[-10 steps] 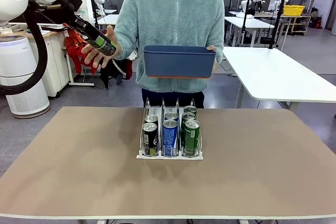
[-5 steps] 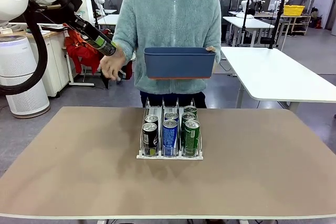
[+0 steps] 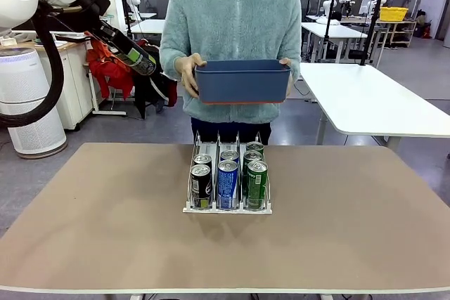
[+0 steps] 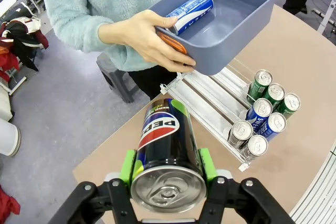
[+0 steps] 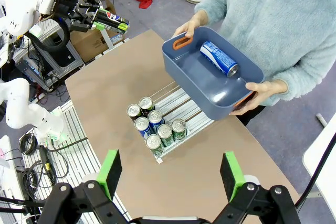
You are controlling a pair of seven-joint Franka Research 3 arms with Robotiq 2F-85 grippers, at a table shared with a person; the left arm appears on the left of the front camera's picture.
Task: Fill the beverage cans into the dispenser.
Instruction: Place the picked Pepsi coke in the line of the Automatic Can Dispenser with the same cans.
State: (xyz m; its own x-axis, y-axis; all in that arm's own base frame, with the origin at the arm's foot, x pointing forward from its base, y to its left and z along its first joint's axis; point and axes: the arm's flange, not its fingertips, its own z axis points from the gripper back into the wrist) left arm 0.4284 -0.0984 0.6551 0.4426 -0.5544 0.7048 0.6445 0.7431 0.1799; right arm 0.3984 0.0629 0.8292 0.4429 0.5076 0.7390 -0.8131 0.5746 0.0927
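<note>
Glossy metal cans (image 3: 228, 184); matt blue plastic bin (image 3: 241, 82).

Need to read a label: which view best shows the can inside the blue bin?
The right wrist view: it looks down into the bin, so the blue can lies fully exposed. The left wrist view shows it partly behind the person's hand. In the front view the bin's wall hides it.

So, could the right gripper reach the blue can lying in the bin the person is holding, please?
Probably yes: the right gripper is open and empty, the blue can lies alone in the open-topped bin, and the person's hands grip only its ends. Distance I cannot judge.
</note>
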